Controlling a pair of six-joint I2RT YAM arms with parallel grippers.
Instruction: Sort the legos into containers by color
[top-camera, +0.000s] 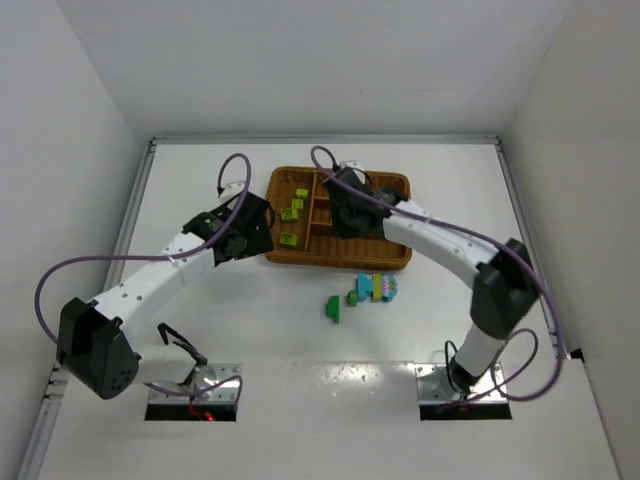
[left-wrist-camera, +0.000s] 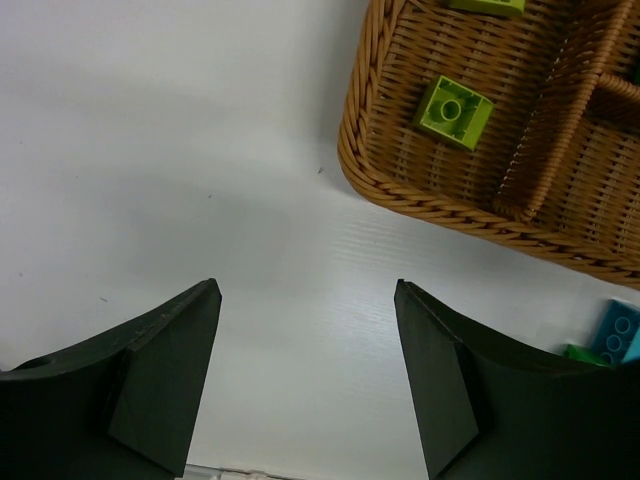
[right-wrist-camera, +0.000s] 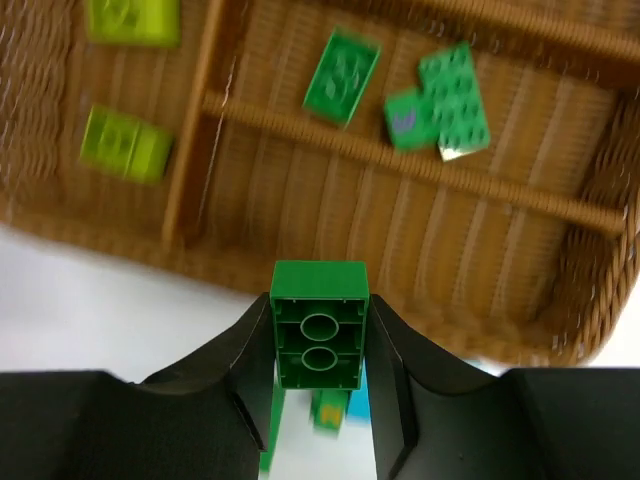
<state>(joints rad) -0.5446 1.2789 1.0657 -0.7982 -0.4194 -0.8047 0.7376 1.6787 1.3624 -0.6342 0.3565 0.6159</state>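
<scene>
The right gripper (right-wrist-camera: 320, 330) is shut tight on a green brick (right-wrist-camera: 320, 283), with one finger on each side of it. The brick sticks out between the fingers, and its hollow bottom with two round holes faces the wrist camera. It hangs in the air over the tray (top-camera: 335, 262), close to the tray's front wall. Inside the tray, three more green bricks (right-wrist-camera: 342, 77) lie close together in one of the thin parts. Four lime bricks (top-camera: 297, 203) lie in the wide part at the tray's left end, and the one nearest the front sits apart from the other three. The left gripper (left-wrist-camera: 305, 295) hangs over the white table (left-wrist-camera: 150, 150), just beside the tray's front left corner. Its fingers are wide apart and nothing is between them. On the table in front of the tray, near its front wall, sits a small bunch of bricks (top-camera: 376, 288). Blue ones and a yellow-orange one touch each other there. Two green ones lie at the left end of the bunch, a bit farther from the tray.
</scene>
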